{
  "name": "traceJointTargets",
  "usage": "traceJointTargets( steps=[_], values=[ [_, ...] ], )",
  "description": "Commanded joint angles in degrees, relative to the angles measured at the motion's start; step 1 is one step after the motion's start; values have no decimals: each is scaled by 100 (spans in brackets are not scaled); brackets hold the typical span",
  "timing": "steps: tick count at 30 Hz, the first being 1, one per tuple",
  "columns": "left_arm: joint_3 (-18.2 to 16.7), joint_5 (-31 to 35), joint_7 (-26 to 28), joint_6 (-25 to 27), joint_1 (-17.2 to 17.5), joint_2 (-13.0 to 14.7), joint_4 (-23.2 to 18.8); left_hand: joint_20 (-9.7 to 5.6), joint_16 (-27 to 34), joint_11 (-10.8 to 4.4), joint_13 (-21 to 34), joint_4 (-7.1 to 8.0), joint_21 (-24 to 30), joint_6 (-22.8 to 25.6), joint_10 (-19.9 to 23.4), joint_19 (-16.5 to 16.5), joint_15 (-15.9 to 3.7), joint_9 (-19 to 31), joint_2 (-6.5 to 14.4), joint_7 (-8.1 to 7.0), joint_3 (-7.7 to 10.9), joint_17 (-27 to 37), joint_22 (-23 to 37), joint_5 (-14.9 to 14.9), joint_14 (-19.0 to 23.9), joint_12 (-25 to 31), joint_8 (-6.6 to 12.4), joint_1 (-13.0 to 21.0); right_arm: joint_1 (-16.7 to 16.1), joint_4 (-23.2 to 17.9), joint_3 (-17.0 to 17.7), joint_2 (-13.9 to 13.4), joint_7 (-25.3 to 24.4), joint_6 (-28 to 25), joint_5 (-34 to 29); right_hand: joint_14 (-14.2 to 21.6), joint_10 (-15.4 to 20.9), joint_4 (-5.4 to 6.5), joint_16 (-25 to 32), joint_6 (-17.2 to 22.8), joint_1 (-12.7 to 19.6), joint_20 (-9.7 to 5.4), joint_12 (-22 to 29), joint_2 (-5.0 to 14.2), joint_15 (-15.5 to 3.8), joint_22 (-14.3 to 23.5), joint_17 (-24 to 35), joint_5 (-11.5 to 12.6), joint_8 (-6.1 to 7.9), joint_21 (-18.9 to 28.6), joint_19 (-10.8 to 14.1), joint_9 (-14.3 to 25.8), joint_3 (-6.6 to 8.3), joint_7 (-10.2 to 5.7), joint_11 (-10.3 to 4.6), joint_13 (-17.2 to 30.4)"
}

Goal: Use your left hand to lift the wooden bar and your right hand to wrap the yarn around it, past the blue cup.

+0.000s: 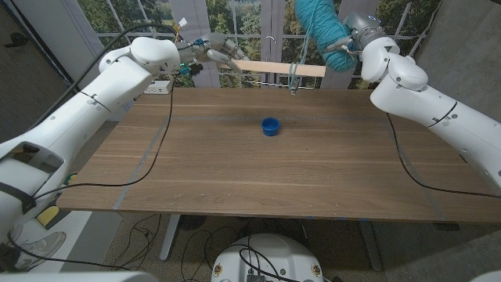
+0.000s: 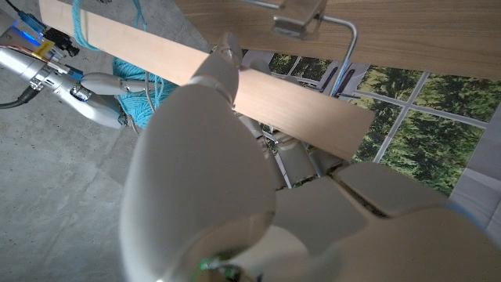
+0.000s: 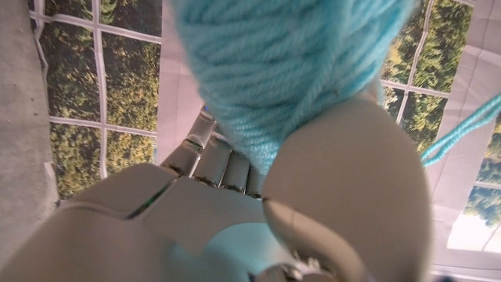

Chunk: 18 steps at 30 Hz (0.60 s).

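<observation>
left arm: comes in from lower left of the head view, reaches up to the far left edge of the worktop (image 1: 235,168)
left robot hand (image 1: 221,55): raised above the far edge, grasping the wooden bar (image 1: 282,70) at its left end; left wrist view shows the bar crossing in front of the hand's back with fingers (image 2: 227,55) reaching onto it
wooden bar: pale, long, held roughly level in the air over the far edge of the worktop, running from the left robot hand toward the right robot hand; lifted clear of the surface
yarn wraps: a few turquoise turns around the bar right of its middle in the head view; same wraps seen near one end of the bar in the left wrist view (image 2: 81,23), strands hanging off
blue cup (image 1: 270,125): small, upright on the worktop, about centre, nearer the camera than the bar, well apart from both hands
yarn (image 1: 322,30): big turquoise skein, held high at the bar's right end, a strand dropping from it to the wraps
right robot hand (image 1: 360,35): raised at far right, clenched around the yarn skein; right wrist view shows the skein (image 3: 282,63) pressed against the hand, a loose strand off to the side
right arm: enters from the right, bends up to the skein
background: windows with trees behind the worktop, black cables trailing over both sides of the surface
</observation>
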Motion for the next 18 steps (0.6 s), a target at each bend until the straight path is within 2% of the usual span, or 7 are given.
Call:
traceJointTargets(
  steps=[1,11,18],
  values=[
    [31,67,-102,97,50,93,-94,-114,-11,2,10,76,55,191,38,-28,-1036,19,502,211,98,13,18,50,721,0,12,443,1147,-261,-889,43,2209,-448,-1214,-129,891,30,-18,1356,1242,-396,-15,1255,-637,-4,-7,68,18,-25,9,5,-11,-1323,-859,17],
    [193,421,-45,332,-82,97,-177,-115,-26,2,13,75,63,186,56,-42,-1035,22,504,220,101,25,18,49,721,-11,9,446,2140,-89,-1506,377,4521,-591,-2251,-117,880,55,-34,1312,1276,-432,-19,1284,-639,-5,-22,106,7,-33,24,28,-36,-1314,-822,53],
    [282,681,50,570,-171,75,-183,-110,-38,6,18,77,70,182,54,-49,-1036,23,504,215,101,31,19,48,725,-21,7,443,2301,-112,-1348,495,5500,-415,-2477,-103,873,69,-41,1289,1300,-450,-30,1298,-637,-5,-30,126,2,-35,38,43,-51,-1288,-817,61]
  ],
)
